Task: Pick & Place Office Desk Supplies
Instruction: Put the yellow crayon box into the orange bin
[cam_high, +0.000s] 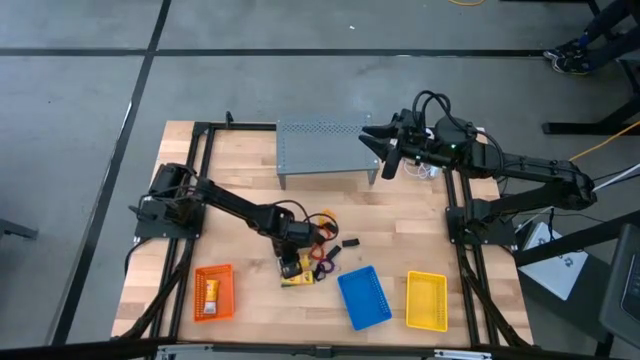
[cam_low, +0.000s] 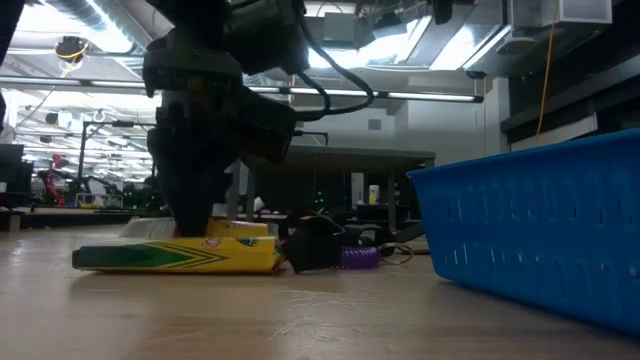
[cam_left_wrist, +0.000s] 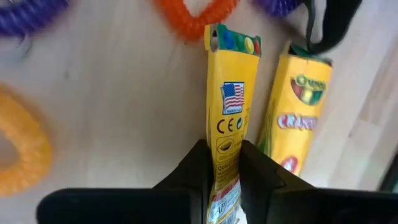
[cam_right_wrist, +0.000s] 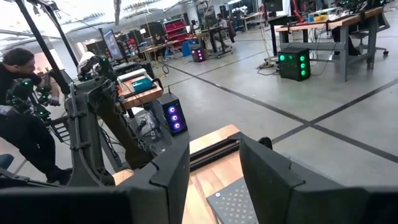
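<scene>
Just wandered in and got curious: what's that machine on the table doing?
The left arm's fingers are pinching a yellow crayon box standing on edge on the wooden table, beside a second yellow crayon box and orange and purple coiled loops. An orange basket already holds one yellow item; the blue basket and yellow basket wait nearby. The right arm hangs raised over the table's far right corner.

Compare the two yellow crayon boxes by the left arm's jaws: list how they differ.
The gripped crayon box sits between the left gripper jaws, which are closed on it; the other crayon box lies free beside it. The gripped box shows a narrow side with a flag and small marks; the other box shows its broad logo face. Both are yellow with green tops and lie side by side on the wooden table.
</scene>
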